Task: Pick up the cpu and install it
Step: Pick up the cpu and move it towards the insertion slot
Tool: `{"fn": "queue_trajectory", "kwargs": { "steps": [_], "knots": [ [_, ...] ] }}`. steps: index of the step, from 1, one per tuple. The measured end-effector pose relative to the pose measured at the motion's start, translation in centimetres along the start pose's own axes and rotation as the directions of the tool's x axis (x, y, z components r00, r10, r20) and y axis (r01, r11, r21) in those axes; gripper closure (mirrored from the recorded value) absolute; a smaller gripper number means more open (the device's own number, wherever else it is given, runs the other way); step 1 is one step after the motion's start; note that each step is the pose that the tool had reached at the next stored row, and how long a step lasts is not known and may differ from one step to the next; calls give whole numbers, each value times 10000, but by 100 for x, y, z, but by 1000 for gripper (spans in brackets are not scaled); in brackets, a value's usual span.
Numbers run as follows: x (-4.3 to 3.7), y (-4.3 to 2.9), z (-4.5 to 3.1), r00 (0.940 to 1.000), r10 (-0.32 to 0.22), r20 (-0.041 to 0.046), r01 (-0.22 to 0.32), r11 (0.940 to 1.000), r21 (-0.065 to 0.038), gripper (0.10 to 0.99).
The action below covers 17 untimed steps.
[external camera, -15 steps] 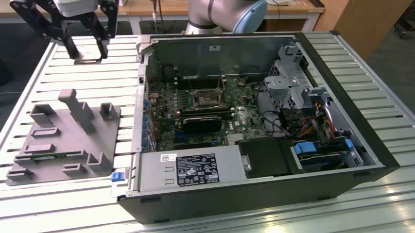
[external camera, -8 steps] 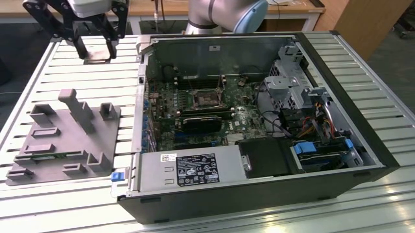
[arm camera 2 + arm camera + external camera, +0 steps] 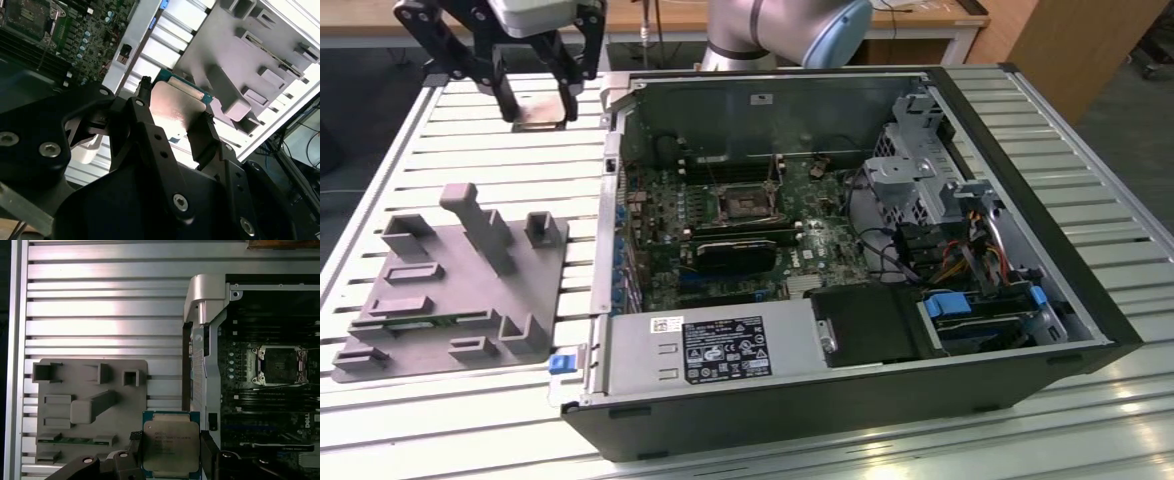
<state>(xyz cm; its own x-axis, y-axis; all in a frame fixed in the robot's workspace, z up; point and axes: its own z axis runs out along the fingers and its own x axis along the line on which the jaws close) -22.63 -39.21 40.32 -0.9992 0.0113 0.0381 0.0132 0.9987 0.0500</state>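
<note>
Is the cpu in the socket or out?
Out: the gripper holds the cpu over the slatted table, beside the case; the socket stands empty.

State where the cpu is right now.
In the exterior view the cpu is held by the gripper, between its fingers, above the table, on that view's left of the open case and beyond the grey block.

cpu sides hidden behind pincer fingers, arm — cropped at top
</note>
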Motion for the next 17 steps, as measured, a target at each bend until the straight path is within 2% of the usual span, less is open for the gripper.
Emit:
{"fn": "queue_trajectory", "kwargs": {
  "steps": [17],
  "knots": [
    [-249, 8, 9, 10000, 0, 0, 0, 10000, 0, 541]
  ]
}}
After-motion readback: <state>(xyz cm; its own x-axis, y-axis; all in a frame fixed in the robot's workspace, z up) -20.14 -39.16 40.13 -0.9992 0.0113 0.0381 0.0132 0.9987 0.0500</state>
